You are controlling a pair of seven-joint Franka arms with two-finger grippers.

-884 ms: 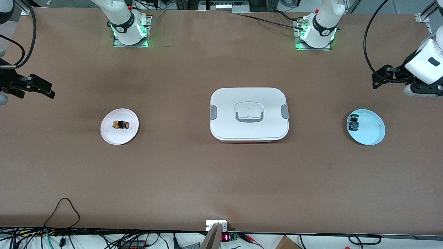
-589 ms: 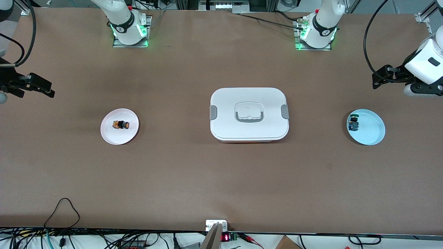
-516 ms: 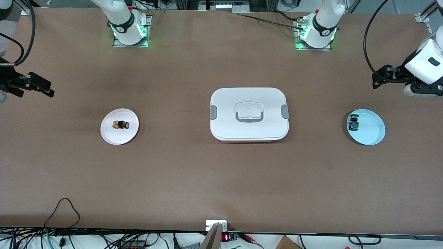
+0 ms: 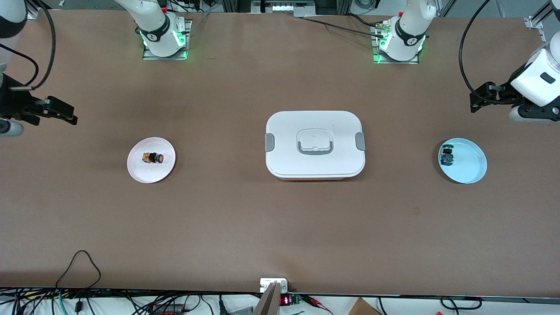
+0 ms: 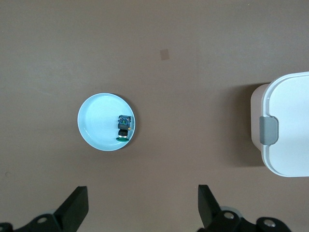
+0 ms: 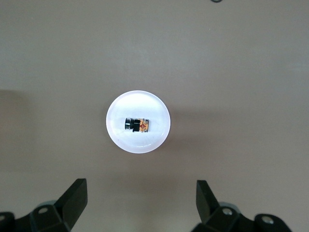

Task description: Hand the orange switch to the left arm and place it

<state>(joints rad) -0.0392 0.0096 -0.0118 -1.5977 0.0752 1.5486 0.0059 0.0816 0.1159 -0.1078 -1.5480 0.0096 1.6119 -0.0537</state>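
The orange switch (image 4: 153, 158) lies on its side on a white plate (image 4: 142, 173) toward the right arm's end of the table. In the right wrist view the switch (image 6: 136, 125) lies on the plate (image 6: 140, 145) below my right gripper (image 6: 141, 205), which is open and empty. That gripper (image 4: 17, 114) is high in the air near the table's end. The white box (image 4: 315, 144) with grey clips stands at the table's middle. My left gripper (image 5: 143, 208) is open and empty, up in the air (image 4: 525, 109) near the other end.
A light blue plate (image 4: 470, 168) toward the left arm's end holds a small black switch with a green cap (image 4: 446, 156). Both show in the left wrist view, plate (image 5: 96, 125) and switch (image 5: 124, 128), with one end of the box (image 5: 289, 125).
My right gripper has shifted a little toward the white plate. The left arm, both switches and the box have not moved.
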